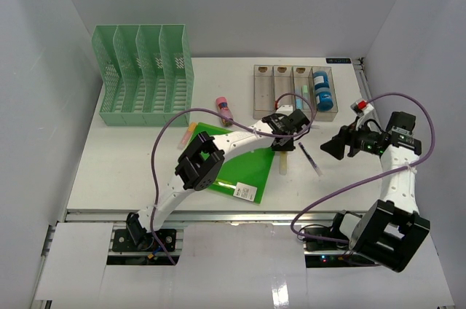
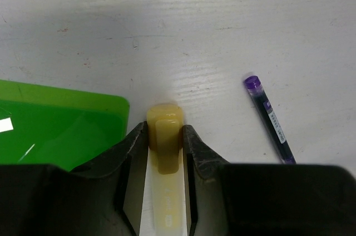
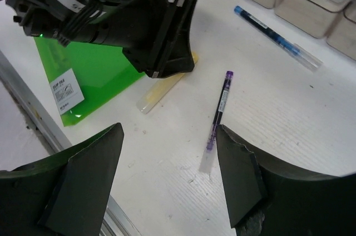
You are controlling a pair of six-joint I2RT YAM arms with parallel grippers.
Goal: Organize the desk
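Fingers [image 2: 196, 148] of my left gripper [image 2: 164, 133] pinch the yellow marker [image 2: 166, 163] on the desk [image 2: 194, 24]; my right gripper [image 3: 168, 130] hangs open, empty.

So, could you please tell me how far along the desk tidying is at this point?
Early on. Done: only a few blue items sit in the clear tray; the green rack looks empty. In hand: the left jaws are closed on a yellow marker lying on the desk; the right jaws hang open, empty. Left: the green folder, purple pen, blue pen and pink marker lie loose.
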